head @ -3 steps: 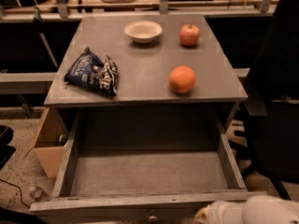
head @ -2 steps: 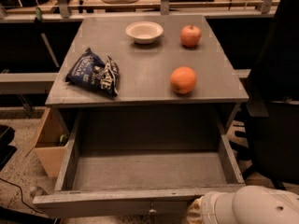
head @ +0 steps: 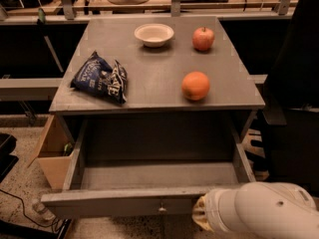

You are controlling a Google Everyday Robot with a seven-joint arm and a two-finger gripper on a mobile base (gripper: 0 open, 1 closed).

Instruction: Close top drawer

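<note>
The top drawer (head: 124, 202) is pulled wide open from under the grey cabinet top (head: 154, 78). Its inside is bare grey. Its flat grey front faces me, with a small round metal knob (head: 161, 208) at the centre. My white arm (head: 259, 210) comes in from the lower right. The gripper (head: 199, 214) is at the right part of the drawer front, just right of the knob, seen only as a yellowish end at the arm's tip.
On the cabinet top lie a dark blue chip bag (head: 99, 77), a white bowl (head: 154, 34), an apple (head: 203, 38) and an orange (head: 195, 85). An open cardboard box (head: 52, 156) stands on the floor at the left. A dark chair (head: 291, 88) stands at the right.
My arm has moved left and up into view along the drawer front, toward the knob. The drawer front looks slightly nearer the cabinet.
</note>
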